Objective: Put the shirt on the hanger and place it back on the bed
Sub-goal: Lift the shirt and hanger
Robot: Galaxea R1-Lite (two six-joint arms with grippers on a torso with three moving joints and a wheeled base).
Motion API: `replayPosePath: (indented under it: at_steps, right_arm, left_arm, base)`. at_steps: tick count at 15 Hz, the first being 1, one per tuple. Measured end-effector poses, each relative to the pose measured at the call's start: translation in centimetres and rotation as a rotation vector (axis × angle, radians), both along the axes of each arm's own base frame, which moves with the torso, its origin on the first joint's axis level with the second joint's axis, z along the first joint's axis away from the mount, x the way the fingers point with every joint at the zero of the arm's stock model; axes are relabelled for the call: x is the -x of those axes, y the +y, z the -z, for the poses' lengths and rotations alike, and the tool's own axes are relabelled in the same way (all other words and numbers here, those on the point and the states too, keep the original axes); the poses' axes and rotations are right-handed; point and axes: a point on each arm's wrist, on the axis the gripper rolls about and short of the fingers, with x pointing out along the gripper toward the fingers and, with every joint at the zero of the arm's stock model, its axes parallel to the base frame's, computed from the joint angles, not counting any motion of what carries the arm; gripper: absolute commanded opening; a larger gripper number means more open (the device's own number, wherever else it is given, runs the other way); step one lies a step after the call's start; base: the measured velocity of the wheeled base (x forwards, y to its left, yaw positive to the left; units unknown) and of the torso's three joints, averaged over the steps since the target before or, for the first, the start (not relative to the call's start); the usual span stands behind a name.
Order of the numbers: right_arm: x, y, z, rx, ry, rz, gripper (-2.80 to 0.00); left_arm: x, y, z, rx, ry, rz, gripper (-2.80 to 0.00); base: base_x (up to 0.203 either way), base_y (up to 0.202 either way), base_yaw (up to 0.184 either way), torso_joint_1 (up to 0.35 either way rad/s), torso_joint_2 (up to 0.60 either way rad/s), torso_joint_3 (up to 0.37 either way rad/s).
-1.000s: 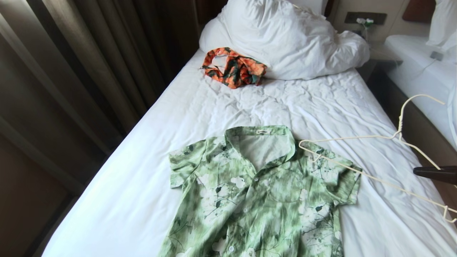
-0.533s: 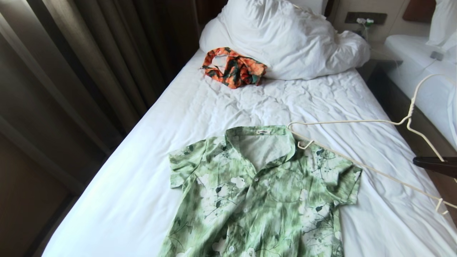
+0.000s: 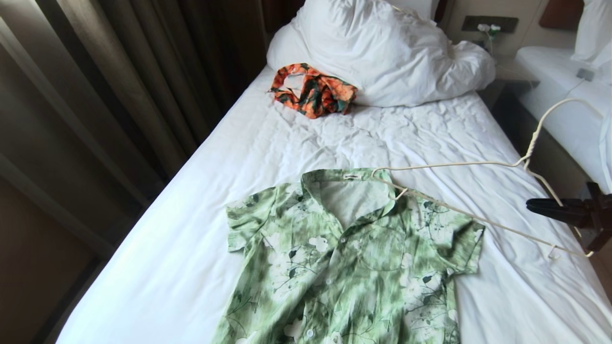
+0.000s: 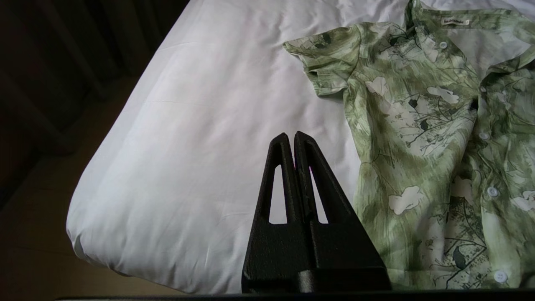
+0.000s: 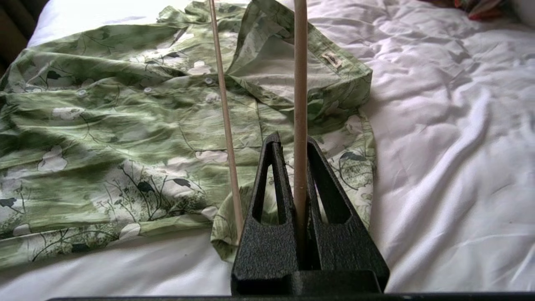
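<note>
Right gripper [image 3: 533, 205] fingers [image 5: 276, 167] clamped on hanger [image 3: 449, 165] beside shirt [image 3: 344, 258]

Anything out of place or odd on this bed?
One thing: an orange patterned garment lies crumpled against the duvet near the headboard. The shirt lies flat, collar open; the right claw holds the hanger over its collar. Nothing looks damaged.
</note>
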Motion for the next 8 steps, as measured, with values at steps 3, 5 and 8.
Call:
replayPosePath:
  at_steps: [3, 5, 8]
  right_arm:
    - [-0.53, -0.30, 0.67, -0.013, -0.001, -0.013, -2.80]
    - [-0.75, -0.73, 0.34, -0.011, -0.007, -0.004, -2.80]
    - [-0.76, -1.05, 0.06, -0.013, -0.016, -0.003, -2.80]
  left_arm:
    - [0.00, -0.02, -0.02, -0.001, -0.001, 0.011, -2.80]
    - [0.00, 0.00, -0.01, 0.000, 0.000, 0.001, -2.80]
    - [0.27, -0.04, -0.97, -0.060, -0.020, 0.022, -2.80]
  base:
    - [0.000, 0.000, 0.000, 0.000, 0.00, 0.000]
    - [0.000, 0.000, 0.000, 0.000, 0.00, 0.000]
    - [0.000, 0.000, 0.000, 0.000, 0.00, 0.000]
